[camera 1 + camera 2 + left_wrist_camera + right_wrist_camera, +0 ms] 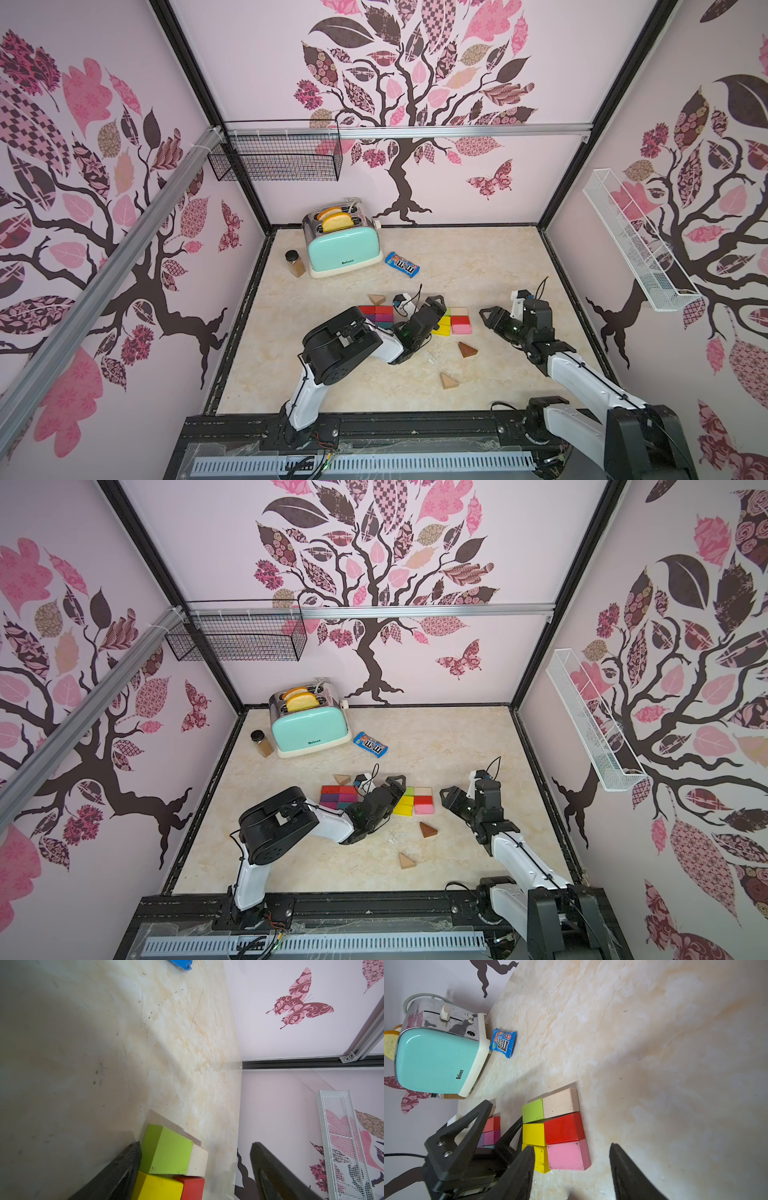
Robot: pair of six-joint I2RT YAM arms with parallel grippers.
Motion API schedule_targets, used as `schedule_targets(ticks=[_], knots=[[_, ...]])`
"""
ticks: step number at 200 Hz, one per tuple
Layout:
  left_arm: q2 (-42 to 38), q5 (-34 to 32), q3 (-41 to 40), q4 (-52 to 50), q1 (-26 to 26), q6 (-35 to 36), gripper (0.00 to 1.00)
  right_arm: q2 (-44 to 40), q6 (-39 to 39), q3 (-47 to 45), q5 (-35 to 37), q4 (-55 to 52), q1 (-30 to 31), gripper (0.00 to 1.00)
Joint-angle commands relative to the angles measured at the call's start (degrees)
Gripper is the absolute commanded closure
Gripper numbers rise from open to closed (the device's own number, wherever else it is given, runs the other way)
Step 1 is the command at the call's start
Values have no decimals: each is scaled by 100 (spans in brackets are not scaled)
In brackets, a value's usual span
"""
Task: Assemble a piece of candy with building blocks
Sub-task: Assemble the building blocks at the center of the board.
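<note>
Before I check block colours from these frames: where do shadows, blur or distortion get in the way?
Both top views: evenly lit, sharp, wide-angle lens splaying the tree-patterned walls; left wrist view: grey shadow dulls the cream marble-look tabletop, lime-green wooden block crisp; right wrist view: shadow over part of the tabletop, pink wooden block clear.

Left gripper [435,304] hides part of the building blocks [376,314] in both top views; candy packet [181,964] cut off at left wrist view's edge.
</note>
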Motion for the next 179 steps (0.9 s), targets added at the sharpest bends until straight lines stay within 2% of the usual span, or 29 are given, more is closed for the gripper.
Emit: schedule_targets(ticks=[1, 104, 123, 138, 179], knots=[[423, 348, -320, -1812, -99, -132, 12, -85, -113, -56, -71, -13, -48, 39], [445, 163, -206, -2145, -151, -407, 13, -106, -147, -55, -225, -67, -108, 39], [299, 125, -314, -2190, -143, -228, 13, -126, -145, -59, -258, -92, -133, 39], [102, 190, -323, -2616, -95, -28, 12, -172, -150, -48, -269, -144, -144, 39], [-388, 685, -555, -3196, -2, 494, 12, -243, -208, -24, -277, -268, -174, 39]])
